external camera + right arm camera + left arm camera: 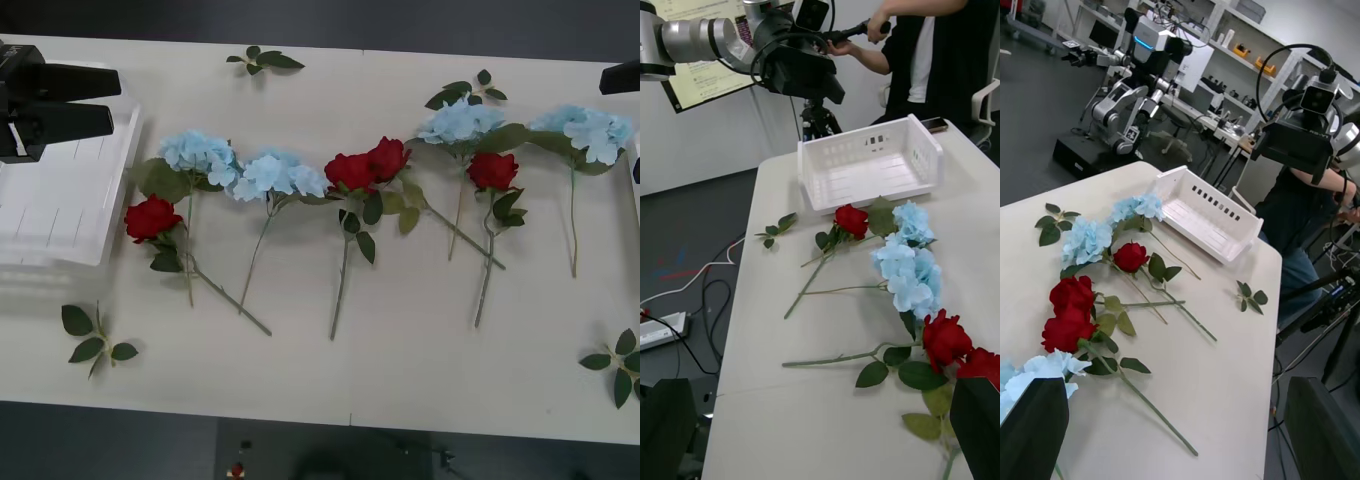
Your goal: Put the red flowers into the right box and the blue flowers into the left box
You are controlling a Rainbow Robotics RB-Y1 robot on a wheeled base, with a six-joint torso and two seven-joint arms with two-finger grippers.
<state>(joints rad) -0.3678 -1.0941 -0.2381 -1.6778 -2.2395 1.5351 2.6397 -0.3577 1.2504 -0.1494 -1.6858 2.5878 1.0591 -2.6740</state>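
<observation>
both grippers hang open and empty—the left gripper (62, 103) over the left box (60, 215), the right gripper (620, 78) at the far edge—while red flowers (152, 217) and blue flowers (200, 153) lie tangled in a row mid-table, so i'd guess a grab drags a neighbour along.
</observation>
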